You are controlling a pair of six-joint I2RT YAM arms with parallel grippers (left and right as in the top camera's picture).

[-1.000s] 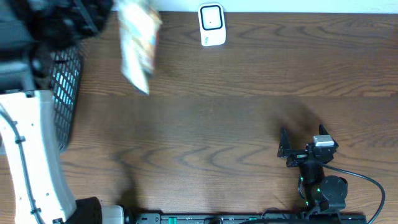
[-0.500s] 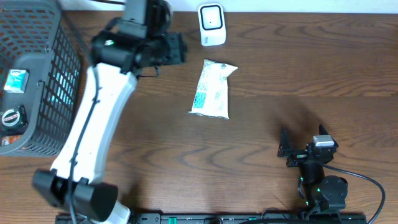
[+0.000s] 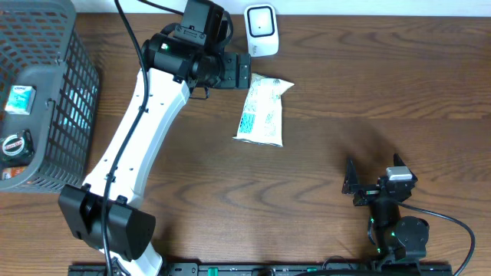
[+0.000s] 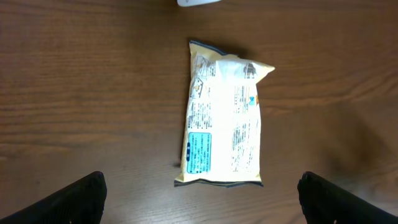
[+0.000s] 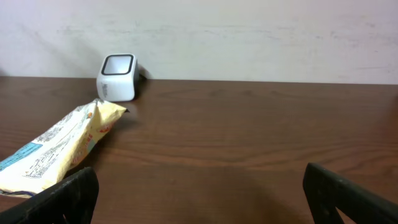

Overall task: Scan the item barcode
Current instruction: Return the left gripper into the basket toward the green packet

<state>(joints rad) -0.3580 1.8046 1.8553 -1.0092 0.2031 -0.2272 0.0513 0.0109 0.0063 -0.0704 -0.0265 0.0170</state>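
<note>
Left gripper open above a snack packet lying on the table

In the upper middle of the overhead frame, the left gripper (image 3: 241, 71) hangs with its jaws spread wide and nothing between them. Its fingertips sit just beside the upper left corner of the packet (image 3: 262, 111), well above the table and not touching it. The packet lies flat on the brown table (image 3: 383, 92), printed back face up with a blue label toward its lower end. It sits just below the white scanner (image 3: 261, 31) at the top edge. In the lower right of the frame, the right gripper (image 3: 351, 182) is also wide open, holds nothing and stays well apart from the packet. A dark wire basket (image 3: 46, 46) with small items inside fills the upper left corner.
</note>
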